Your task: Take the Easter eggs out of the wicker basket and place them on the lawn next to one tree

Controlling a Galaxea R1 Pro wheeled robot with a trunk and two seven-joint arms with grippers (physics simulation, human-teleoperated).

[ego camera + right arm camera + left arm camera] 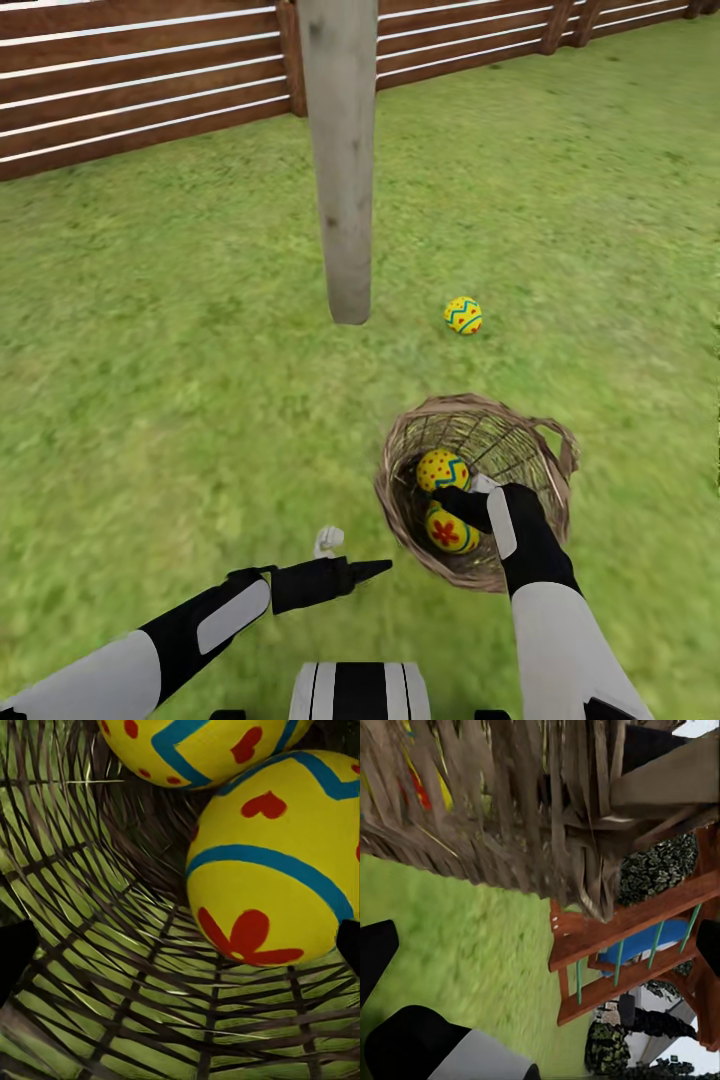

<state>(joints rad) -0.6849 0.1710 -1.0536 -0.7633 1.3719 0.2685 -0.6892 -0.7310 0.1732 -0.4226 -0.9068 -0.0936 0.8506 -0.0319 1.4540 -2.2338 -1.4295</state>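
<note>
Lawn (180,400) bears basket (545,445), egg (463,315), seemingly trunk (343,160)

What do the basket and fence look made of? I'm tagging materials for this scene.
The wicker basket looks like brown woven cane: open strands, with grass showing through the weave in the right wrist view. The fence looks like stained wooden slats: brown horizontal boards on posts, matte.

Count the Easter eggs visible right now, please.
3: one on the lawn beside the tree trunk at; two inside the wicker basket, at and.
</note>
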